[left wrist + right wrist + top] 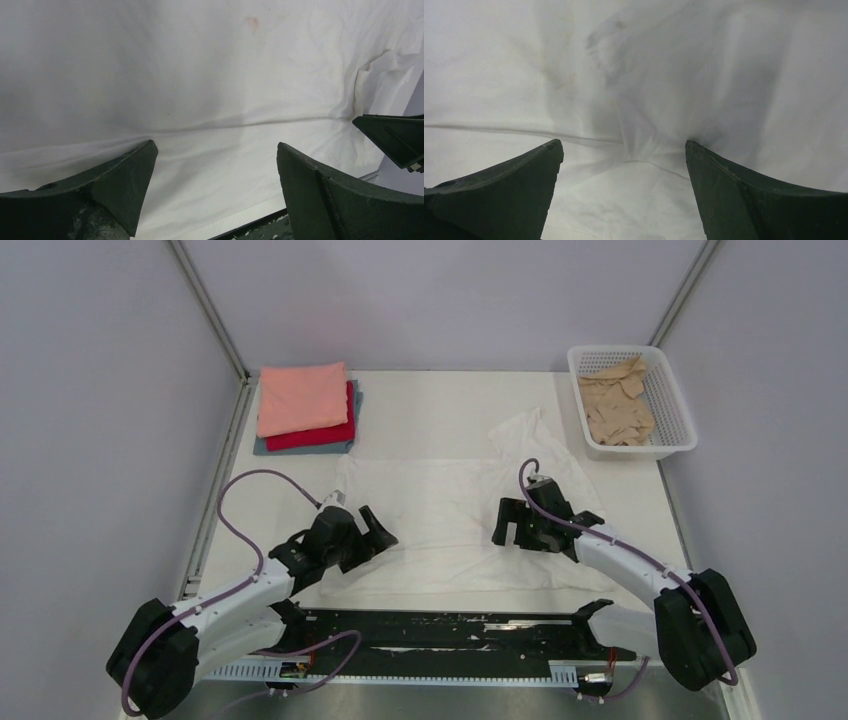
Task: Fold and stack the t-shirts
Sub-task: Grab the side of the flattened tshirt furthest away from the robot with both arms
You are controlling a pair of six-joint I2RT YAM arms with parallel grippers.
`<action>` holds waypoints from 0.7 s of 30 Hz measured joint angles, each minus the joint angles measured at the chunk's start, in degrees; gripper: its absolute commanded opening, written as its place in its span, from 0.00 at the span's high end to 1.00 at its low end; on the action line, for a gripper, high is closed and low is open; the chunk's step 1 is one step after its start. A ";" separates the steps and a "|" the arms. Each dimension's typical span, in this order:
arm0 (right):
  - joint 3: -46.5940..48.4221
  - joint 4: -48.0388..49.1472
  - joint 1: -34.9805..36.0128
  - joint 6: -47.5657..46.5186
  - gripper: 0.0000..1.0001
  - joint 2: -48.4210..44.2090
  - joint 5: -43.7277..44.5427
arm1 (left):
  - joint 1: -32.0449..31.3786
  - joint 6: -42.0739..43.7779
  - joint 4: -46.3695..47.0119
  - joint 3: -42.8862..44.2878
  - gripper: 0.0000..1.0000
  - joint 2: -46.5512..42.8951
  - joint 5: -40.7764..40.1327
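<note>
A large white t-shirt [440, 510] lies spread on the table, one sleeve reaching toward the back right. My left gripper [378, 532] is open just above its left part; the left wrist view shows cloth [210, 90] between the spread fingers. My right gripper [505, 525] is open over its right part, above a crease [639, 145]. A folded stack sits at the back left: salmon-pink [300, 397] on top, red [320, 435] below, grey-blue [275, 447] at the bottom. A tan-beige shirt [618, 405] lies crumpled in the basket.
The white lattice basket [682, 410] stands at the back right. A black rail [450, 635] runs along the near table edge between the arm bases. Grey walls enclose the table on three sides.
</note>
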 measured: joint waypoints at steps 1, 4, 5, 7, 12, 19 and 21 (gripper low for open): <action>-0.52 0.04 0.07 0.15 0.00 -0.83 -0.55 | -0.09 -0.44 -0.52 -0.48 0.00 -1.09 -0.26; -2.29 0.04 0.46 0.81 0.00 -3.48 -1.68 | -0.33 -2.23 -1.11 -2.21 0.00 -4.02 -0.94; -2.64 0.02 0.57 0.98 0.00 -4.04 -1.92 | -0.37 -2.62 -1.09 -2.67 0.00 -4.68 -1.05; -3.30 -0.07 0.66 1.55 0.00 -5.09 -2.34 | -0.68 -3.45 -1.05 -3.37 0.00 -5.86 -1.29; -4.87 -0.31 1.36 3.58 0.00 -7.74 -3.06 | -1.05 -4.44 -1.27 -3.61 0.00 -6.36 -2.21; -6.88 -1.95 1.95 6.43 0.00 -12.00 -4.39 | -1.14 -4.90 -2.62 -3.10 0.00 -6.29 -2.97; -7.21 -2.60 2.08 7.23 0.00 -13.00 -4.81 | -1.14 -4.92 -3.10 -2.97 0.00 -6.47 -3.15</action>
